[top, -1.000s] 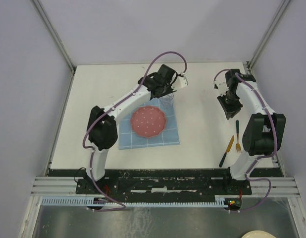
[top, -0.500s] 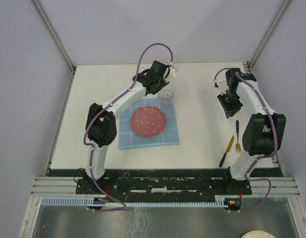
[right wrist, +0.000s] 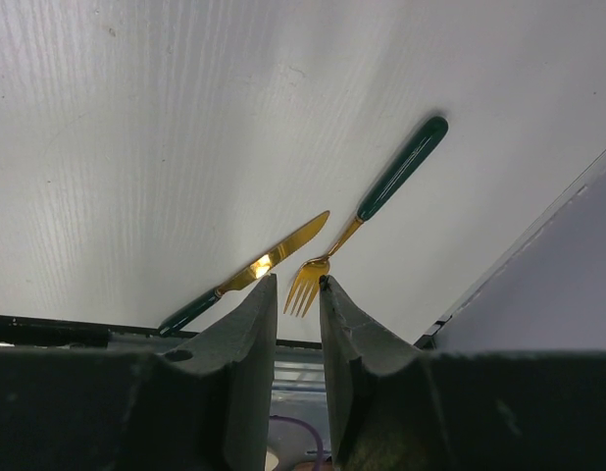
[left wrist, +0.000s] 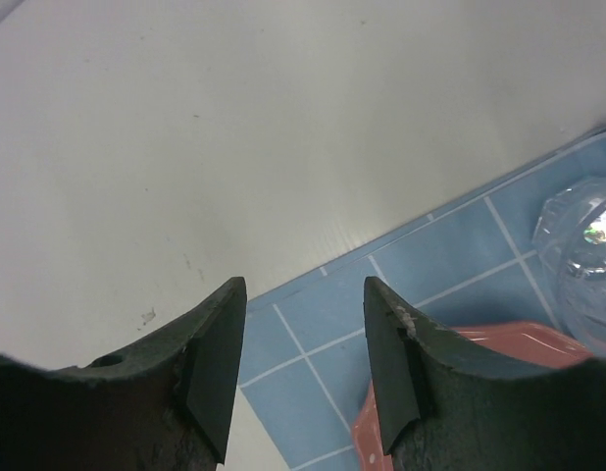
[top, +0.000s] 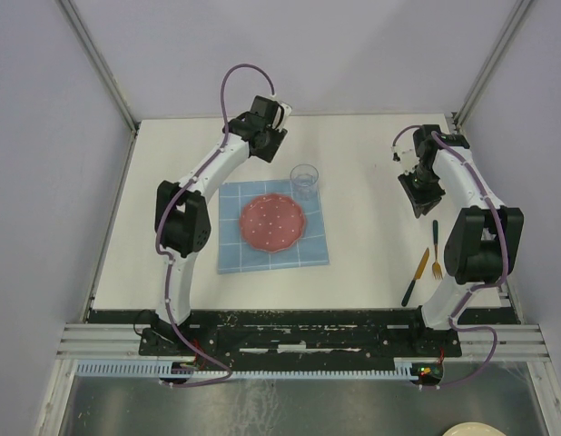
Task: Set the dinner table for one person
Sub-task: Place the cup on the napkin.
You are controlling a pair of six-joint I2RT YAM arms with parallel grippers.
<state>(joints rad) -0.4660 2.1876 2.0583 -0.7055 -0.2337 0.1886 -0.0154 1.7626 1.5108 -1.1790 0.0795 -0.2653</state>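
Two arms over the white dinner table (top: 371, 245), nothing in either gripper.

Left gripper (left wrist: 303, 304) hangs above the far-left bit of the table with its fingers fairly wide and nothing between them. Just on the near side of it there's a blue grid placemat (top: 231, 254) with a pink dotted plate (top: 272, 223) on it and a clear glass (top: 304, 179) on its far right corner. Way over on the right, on bare tabletop, a green-handled knife (top: 415, 278) and fork (top: 436, 247) lie with blade tip near tines. Right gripper (right wrist: 298, 289) hovers beyond them, fingers narrow, just a slim gap.
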